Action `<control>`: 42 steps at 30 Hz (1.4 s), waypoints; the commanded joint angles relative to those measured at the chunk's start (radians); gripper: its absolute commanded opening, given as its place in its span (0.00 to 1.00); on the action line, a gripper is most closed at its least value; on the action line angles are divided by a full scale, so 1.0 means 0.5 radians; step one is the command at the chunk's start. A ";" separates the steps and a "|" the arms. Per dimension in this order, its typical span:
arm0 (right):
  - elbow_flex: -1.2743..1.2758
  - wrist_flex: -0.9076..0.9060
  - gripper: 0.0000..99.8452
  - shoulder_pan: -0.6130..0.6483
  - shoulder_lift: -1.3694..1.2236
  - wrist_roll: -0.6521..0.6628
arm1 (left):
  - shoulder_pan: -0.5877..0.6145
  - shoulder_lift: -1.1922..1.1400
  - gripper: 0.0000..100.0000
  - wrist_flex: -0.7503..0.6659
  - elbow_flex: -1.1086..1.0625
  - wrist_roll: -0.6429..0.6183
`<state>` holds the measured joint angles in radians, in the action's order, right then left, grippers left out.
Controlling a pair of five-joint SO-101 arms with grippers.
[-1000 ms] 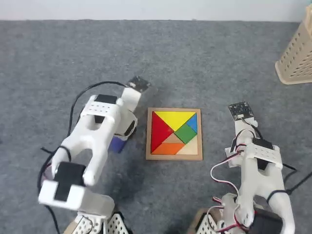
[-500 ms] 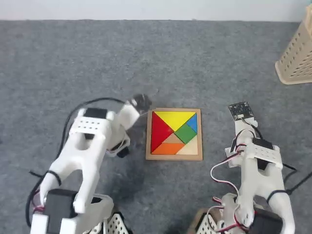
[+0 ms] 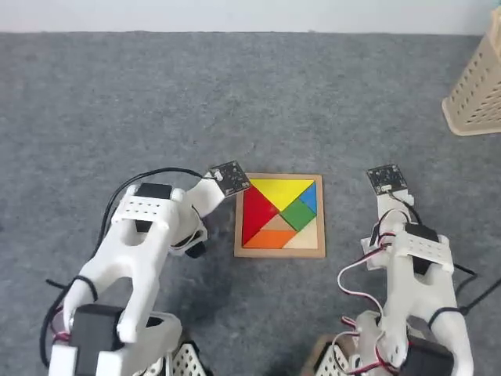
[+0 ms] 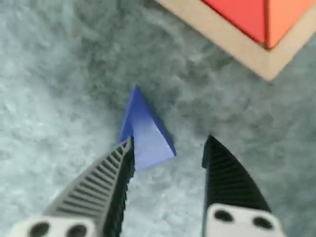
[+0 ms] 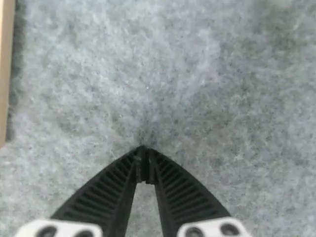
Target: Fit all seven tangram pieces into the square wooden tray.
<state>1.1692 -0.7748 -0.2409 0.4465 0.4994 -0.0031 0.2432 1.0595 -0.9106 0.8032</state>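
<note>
The square wooden tray [image 3: 279, 253] lies on the tabletop [image 3: 235, 94]. A loose triangle piece [image 4: 143, 133] lies just left of it, beneath the left pincer [image 4: 169, 143]; the right pincer [image 5: 142, 150] sits to the tray's right.

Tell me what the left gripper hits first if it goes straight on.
Probably the blue triangle on the carpet, just ahead of the left gripper and off to one side; the wooden tray lies farther on.

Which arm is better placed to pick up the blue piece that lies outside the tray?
Left. Its fingers are open right over the blue piece beside the tray. The right arm's fingers are shut over bare carpet on the tray's other side.
</note>
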 commanded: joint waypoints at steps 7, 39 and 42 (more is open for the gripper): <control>0.000 0.017 0.01 -0.048 0.072 0.034 | 0.101 0.037 0.22 -0.077 0.032 0.089; 0.003 0.041 0.01 -0.048 0.069 0.034 | 0.086 -0.626 0.07 0.598 1.106 -0.331; 0.003 0.041 0.01 -0.048 0.069 0.034 | -0.003 -0.626 0.07 0.660 1.180 -0.463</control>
<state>1.1707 -0.7702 -0.2409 0.4465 0.4994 0.0445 -0.0806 1.3403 -0.4012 0.6575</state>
